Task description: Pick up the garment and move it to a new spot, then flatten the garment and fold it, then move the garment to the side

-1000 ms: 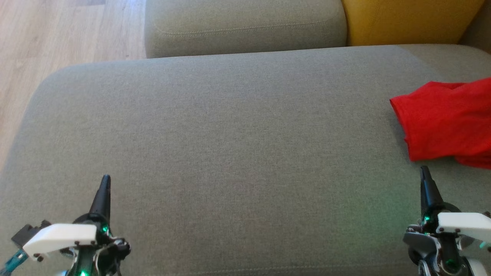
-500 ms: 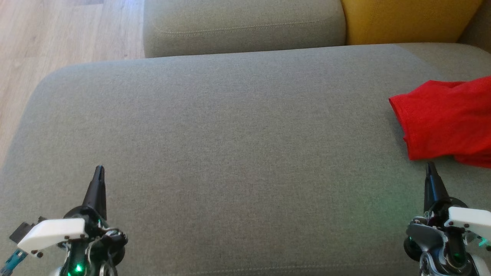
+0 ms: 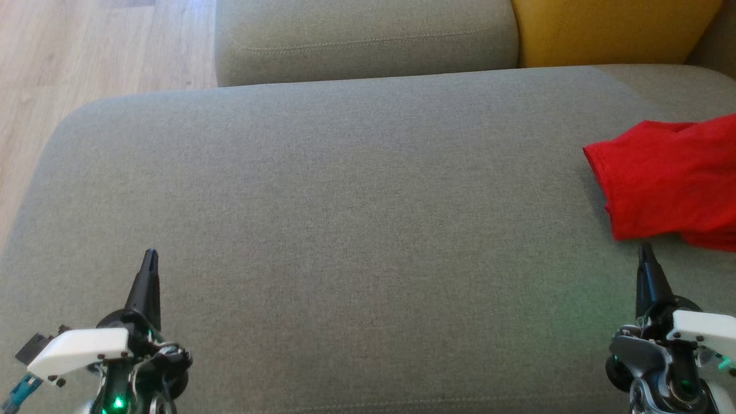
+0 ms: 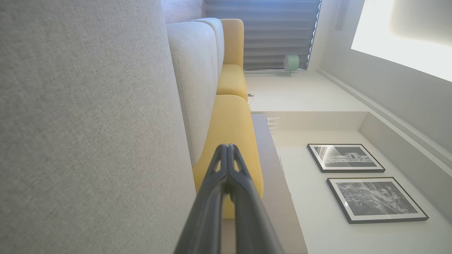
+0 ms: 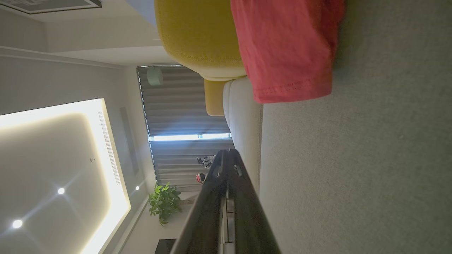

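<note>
Grey-green woven fabric of the wide sofa seat (image 3: 356, 201) carries everything I have in front of me. On its right part lies the red cloth garment (image 3: 667, 178), folded into a fairly smooth, flat bundle and running off the right edge of the head view.

My right gripper (image 3: 645, 248) sits just on the near side of it. Its two long dark fingers are pressed together into a single point with nothing between them. The tip is just beside the garment's near hem. From the right wrist view I see the stitched hem ahead of the fingertips, with a strip of bare seat between.

My left gripper (image 3: 150, 254) is well apart from the garment, over the near left of the seat. Its jaws are likewise closed tight and empty, pointing toward the far side.

Beyond the seat, a grey-green back cushion (image 3: 368, 34) stands along the far edge. A mustard-yellow cushion (image 3: 609, 29) is to its right, on the far side of the garment. Pale wooden plank floor (image 3: 86, 52) shows at the far left.
</note>
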Controlling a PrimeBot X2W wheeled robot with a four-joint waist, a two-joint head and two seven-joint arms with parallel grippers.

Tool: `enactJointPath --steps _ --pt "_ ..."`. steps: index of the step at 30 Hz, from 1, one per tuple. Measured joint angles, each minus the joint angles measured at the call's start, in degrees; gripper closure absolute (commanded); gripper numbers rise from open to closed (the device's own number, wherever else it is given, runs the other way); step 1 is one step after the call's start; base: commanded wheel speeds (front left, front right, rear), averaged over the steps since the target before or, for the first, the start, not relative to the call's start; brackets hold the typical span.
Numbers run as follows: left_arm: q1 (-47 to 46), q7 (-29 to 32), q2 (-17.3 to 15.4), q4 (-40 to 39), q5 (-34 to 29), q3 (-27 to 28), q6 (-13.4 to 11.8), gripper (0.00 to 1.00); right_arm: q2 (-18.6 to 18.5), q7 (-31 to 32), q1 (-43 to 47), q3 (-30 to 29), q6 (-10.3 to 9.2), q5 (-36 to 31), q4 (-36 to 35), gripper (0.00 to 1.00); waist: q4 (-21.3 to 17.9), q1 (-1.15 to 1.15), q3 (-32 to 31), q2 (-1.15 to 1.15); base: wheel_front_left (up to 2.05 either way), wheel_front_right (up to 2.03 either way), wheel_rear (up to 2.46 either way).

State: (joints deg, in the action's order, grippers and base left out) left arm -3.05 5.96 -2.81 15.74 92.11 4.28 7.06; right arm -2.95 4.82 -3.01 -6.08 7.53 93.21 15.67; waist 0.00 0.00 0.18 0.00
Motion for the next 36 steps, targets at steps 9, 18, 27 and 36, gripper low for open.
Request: enactJointPath --steps 9,18,27,36 --pt "0.0 0.0 0.0 0.0 0.0 0.0 0.0 1.00 0.0 0.3 0.0 -0.2 0.00 0.0 0.0 1.00 0.0 0.00 0.0 0.00 0.00 0.00 0.00" --pt "0.0 0.0 0.1 0.0 0.0 0.1 0.0 1.00 0.0 0.5 0.0 -0.4 0.00 0.0 0.0 1.00 0.0 0.00 0.0 0.00 0.00 0.00 0.00" --pt "0.0 0.0 0.1 0.0 0.0 0.1 0.0 1.00 0.0 0.5 0.0 -0.5 0.00 0.0 0.1 1.00 0.0 0.00 0.0 0.00 0.00 0.00 0.00" --pt "0.0 0.0 0.1 0.0 0.0 0.1 0.0 1.00 0.1 0.8 0.0 -0.6 0.00 -0.1 0.1 1.00 0.0 0.00 0.0 0.00 0.00 0.00 0.00"
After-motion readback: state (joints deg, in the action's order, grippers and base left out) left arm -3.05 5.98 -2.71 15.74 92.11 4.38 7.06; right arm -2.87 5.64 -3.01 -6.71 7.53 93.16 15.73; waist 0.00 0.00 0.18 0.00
